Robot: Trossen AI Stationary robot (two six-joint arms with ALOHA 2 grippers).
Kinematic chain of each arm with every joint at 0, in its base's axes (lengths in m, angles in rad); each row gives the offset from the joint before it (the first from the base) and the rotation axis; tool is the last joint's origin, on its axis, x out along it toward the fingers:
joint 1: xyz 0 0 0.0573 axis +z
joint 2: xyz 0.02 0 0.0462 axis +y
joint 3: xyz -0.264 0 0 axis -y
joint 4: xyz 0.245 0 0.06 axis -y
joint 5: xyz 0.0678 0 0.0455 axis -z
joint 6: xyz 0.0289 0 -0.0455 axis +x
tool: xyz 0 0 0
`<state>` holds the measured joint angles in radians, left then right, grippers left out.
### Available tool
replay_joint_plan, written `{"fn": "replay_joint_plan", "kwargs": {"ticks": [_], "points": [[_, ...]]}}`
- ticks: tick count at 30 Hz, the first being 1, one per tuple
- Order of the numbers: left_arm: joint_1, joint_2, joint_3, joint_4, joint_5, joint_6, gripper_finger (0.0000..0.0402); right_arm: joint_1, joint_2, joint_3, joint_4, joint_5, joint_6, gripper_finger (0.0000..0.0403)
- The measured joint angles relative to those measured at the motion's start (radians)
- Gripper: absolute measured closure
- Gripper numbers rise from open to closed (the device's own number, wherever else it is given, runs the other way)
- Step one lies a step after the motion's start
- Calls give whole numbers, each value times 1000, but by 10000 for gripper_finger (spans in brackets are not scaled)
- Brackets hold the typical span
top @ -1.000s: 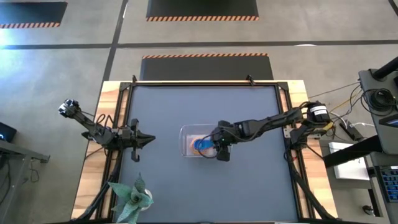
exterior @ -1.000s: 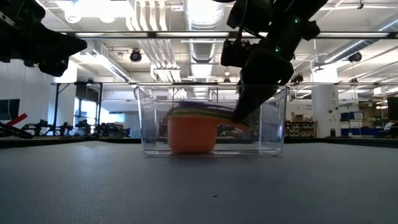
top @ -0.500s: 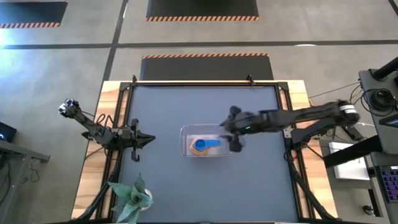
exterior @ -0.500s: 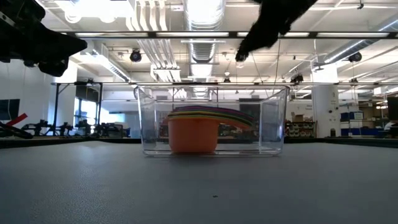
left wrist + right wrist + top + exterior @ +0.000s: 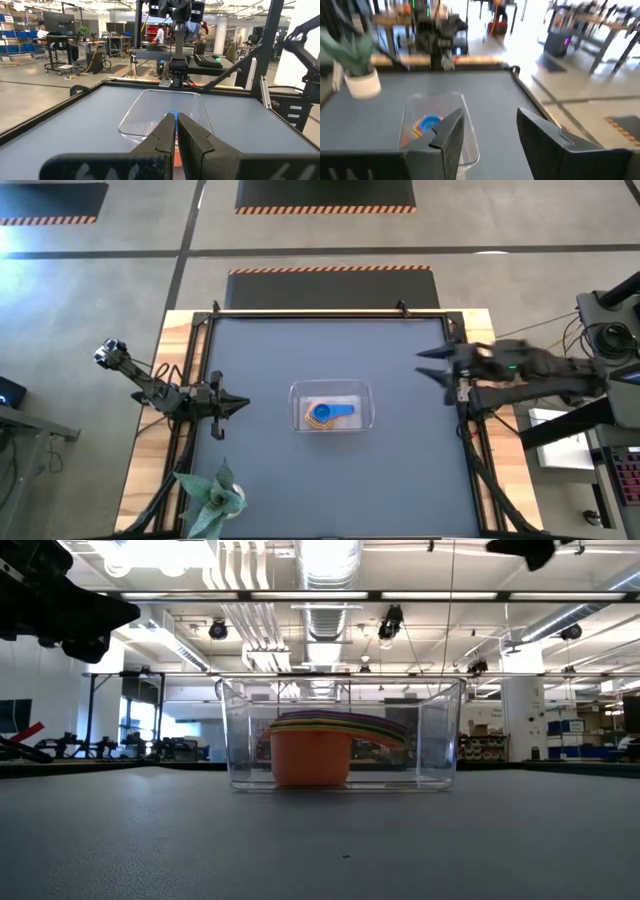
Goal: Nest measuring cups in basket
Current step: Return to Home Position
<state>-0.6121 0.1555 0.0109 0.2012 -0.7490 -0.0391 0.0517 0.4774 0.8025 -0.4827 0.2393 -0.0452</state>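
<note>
Standing at the right side, the right gripper (image 5: 428, 364) hangs nearest, above the table (image 5: 400, 470) near its right edge, fingers spread wide and holding nothing. To finish homing cleanly, I'd judge it should fold in along its own side, kept high and well apart from the basket (image 5: 296, 392) (nothing to carry, so no hurry). Mid-table, the clear basket holds the measuring cups (image 5: 322, 414) nested in one stack. Orange is at the bottom and blue on top; the thin rims between are probably purple and green, though that is hard to tell. Beyond it the left gripper (image 5: 240, 404) waits near the left edge, fingers pressed together, empty.
</note>
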Motion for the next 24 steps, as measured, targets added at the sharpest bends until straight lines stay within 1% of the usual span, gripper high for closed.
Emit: {"fn": "replay_joint_plan", "kwargs": {"ticks": [8,10,12,15,16,19,20,24], "points": [[0,0,0,0,0,0,402,0,-423,-186,102,0,11,263],[0,0,0,0,0,0,402,0,-473,-226,116,1,2,270],[0,1,0,-1,-1,0,402,0,-476,-249,46,-4,0,276],[0,0,0,0,-1,0,402,0,-423,-250,126,-6,19,286],[0,0,0,-1,0,0,402,1,-416,-261,111,-3,18,289],[0,3,0,-2,0,0,402,0,-374,-314,213,-3,7,300],[0,3,0,-1,0,0,402,0,-372,-344,223,-3,2,304],[0,4,0,-1,0,0,402,0,-377,-452,395,-11,-18,321]]}}
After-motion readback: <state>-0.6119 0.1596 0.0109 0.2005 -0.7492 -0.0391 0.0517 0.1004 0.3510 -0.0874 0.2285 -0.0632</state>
